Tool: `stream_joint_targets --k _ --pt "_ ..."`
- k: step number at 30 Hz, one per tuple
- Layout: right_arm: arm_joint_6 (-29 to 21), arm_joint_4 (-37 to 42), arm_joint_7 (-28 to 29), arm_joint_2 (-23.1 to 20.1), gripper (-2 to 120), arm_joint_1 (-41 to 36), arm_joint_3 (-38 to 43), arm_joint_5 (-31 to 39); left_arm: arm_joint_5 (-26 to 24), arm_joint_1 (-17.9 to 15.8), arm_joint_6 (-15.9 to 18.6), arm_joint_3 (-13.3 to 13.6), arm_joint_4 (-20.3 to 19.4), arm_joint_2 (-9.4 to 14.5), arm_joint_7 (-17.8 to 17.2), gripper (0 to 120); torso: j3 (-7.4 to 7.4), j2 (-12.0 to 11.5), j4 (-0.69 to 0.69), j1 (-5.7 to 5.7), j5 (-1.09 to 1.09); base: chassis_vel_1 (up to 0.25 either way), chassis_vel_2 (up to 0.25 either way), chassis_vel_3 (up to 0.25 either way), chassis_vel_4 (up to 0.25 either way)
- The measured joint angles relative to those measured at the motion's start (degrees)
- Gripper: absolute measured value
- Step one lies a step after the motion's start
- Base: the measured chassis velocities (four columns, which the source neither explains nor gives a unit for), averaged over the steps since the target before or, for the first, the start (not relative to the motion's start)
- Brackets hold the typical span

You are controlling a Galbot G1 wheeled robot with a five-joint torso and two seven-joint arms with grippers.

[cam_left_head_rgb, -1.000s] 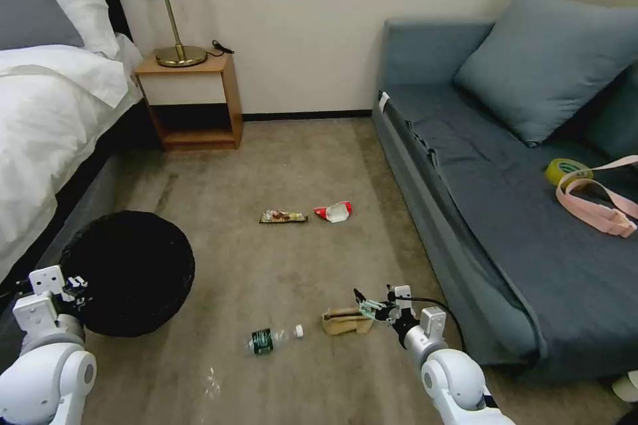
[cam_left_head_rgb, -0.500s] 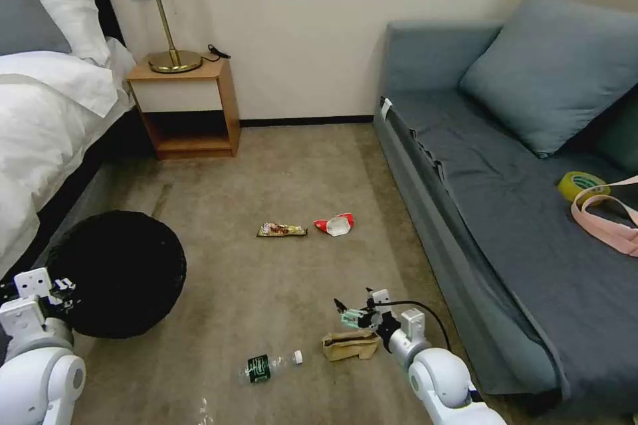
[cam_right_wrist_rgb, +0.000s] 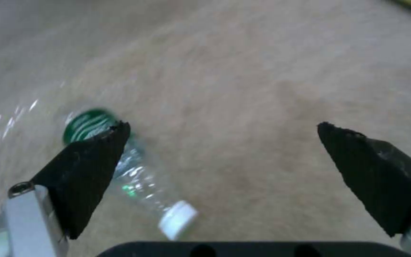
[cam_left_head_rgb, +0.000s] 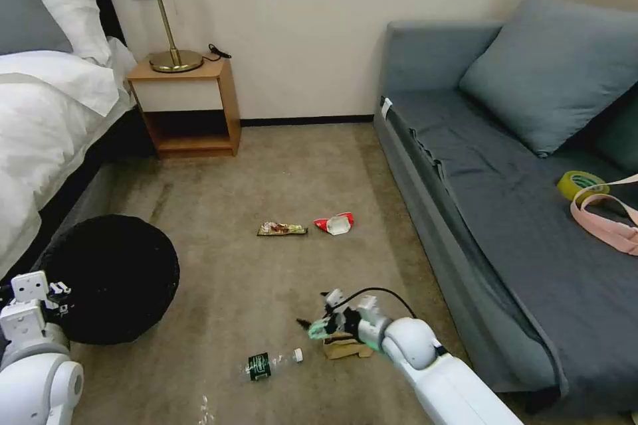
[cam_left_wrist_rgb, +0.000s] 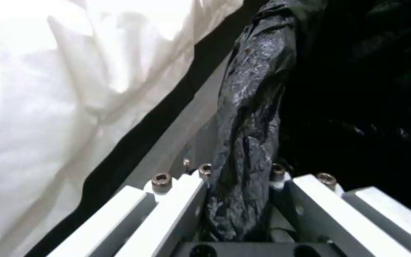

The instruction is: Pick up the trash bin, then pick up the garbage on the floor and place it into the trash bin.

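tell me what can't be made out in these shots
- Trash bin: head view, inside is plain black, contents unreadable; its near rim sits behind the left gripper.
- Paper bag: head view, partly covered by the right gripper.
- Bottle: right wrist view, blurred, partly behind one fingertip.
- Snack wrapper: print too small.

We see a tan carpeted floor [cam_left_head_rgb: 279,172] carrying the litter: a clear bottle [cam_left_head_rgb: 271,363] with a green label, a crumpled brown paper bag [cam_left_head_rgb: 345,347] just beside it, and farther off a flat snack wrapper [cam_left_head_rgb: 282,230] near a red-and-white packet [cam_left_head_rgb: 334,224]. A nightstand [cam_left_head_rgb: 187,106] stands on it by the wall.
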Motion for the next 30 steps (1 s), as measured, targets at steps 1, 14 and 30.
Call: stream_joint_targets --k 1,14,30 --pt "0.02 -1.07 -0.14 0.00 100 1.25 -2.32 0.28 0.00 0.02 0.57 0.17 -0.34 -0.01 0.00 2 0.00 0.00 0.00 0.00 -0.01 0.000 0.000 0.000 0.000" --pt "2.77 -11.47 -3.77 2.87 100 13.34 -19.82 -1.78 0.35 -0.76 2.68 0.19 -2.39 0.32 -0.48 2 0.00 0.00 0.00 0.00 0.00 0.000 0.000 0.000 0.000" --pt "6.56 -21.51 -3.82 8.37 100 12.68 -24.53 -6.05 1.48 0.16 0.50 0.53 -1.63 -0.80 -0.22 2 0.00 0.00 -0.01 0.00 -0.01 0.000 0.000 0.000 0.000"
